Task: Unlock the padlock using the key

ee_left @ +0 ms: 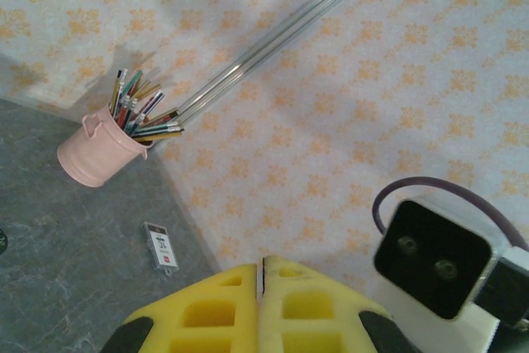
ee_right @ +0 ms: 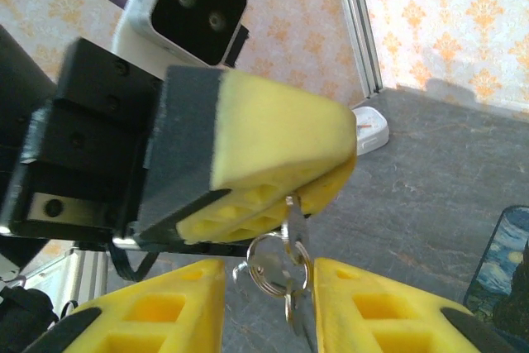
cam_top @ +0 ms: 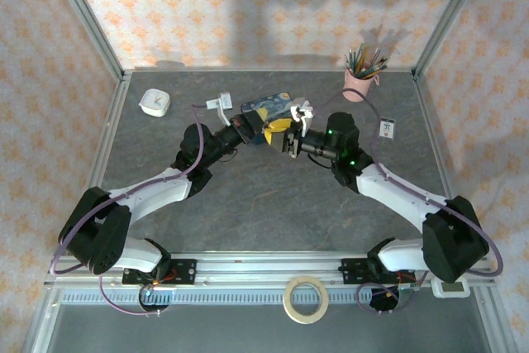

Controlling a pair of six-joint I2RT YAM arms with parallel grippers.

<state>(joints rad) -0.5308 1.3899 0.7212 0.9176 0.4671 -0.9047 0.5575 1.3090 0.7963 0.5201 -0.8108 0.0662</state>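
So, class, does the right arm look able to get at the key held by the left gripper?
Probably yes: the right gripper is open, its fingers either side of the key, which hangs with its ring below the left gripper, shut on it; nothing lies between.

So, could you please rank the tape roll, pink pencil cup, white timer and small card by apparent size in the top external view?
1. tape roll and pink pencil cup: too alike to rank, and the roll sits nearer the camera.
2. white timer.
3. small card, clearly smallest.
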